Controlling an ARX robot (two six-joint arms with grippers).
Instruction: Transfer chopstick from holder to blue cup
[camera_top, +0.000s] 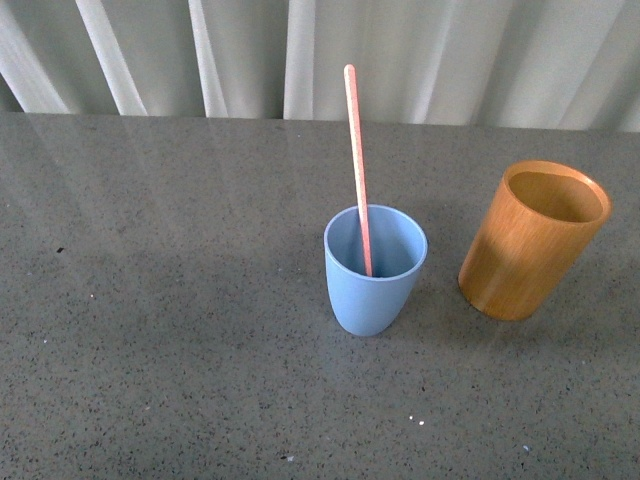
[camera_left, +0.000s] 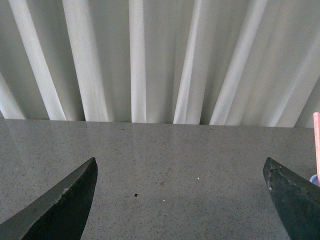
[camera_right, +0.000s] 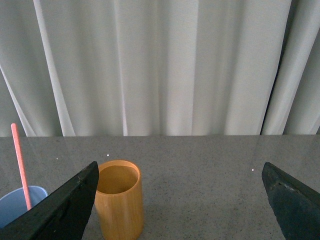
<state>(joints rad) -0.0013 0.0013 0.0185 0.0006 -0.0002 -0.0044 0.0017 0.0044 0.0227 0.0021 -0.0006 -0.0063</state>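
Observation:
The pink chopstick (camera_top: 357, 170) stands upright in the light blue cup (camera_top: 374, 272) at the table's middle. The orange-brown wooden holder (camera_top: 532, 240) stands empty to the cup's right. Neither gripper shows in the front view. My left gripper (camera_left: 180, 172) is open and empty over bare table; the chopstick (camera_left: 316, 142) shows at that view's edge. My right gripper (camera_right: 180, 175) is open and empty, drawn back from the holder (camera_right: 119, 200), with the blue cup (camera_right: 17, 202) and the chopstick (camera_right: 21, 165) to its left.
A grey speckled tabletop (camera_top: 160, 330) runs to a white pleated curtain (camera_top: 300, 55) along the far edge. Small white and dark specks lie on the table.

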